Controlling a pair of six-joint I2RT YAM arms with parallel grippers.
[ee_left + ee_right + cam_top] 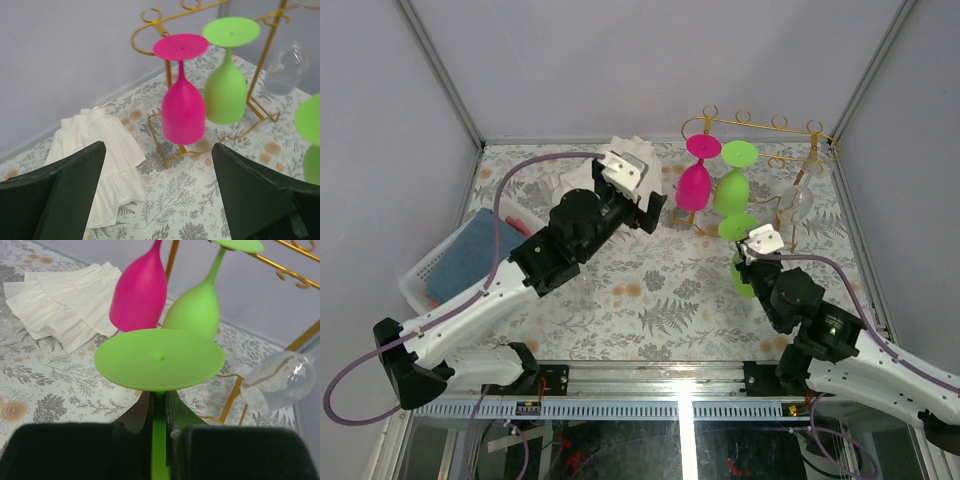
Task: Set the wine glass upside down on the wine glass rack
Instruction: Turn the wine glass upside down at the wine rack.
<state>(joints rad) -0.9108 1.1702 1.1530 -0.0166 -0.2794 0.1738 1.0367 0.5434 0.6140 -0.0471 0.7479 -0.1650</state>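
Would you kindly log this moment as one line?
left fingers open | right fingers grip inverted green wine glass by stem | gold wire rack: pink glass, second green glass, clear glass hanging

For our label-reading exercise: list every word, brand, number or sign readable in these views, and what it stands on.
None: no text is readable in any view.
The pink wine glass, the held green wine glass, the wine glass rack and the white cloth carry no print.

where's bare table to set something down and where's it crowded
Free: the table between the left gripper and the right gripper. Crowded: back right, the rack with its hanging glasses; back left, a white cloth.
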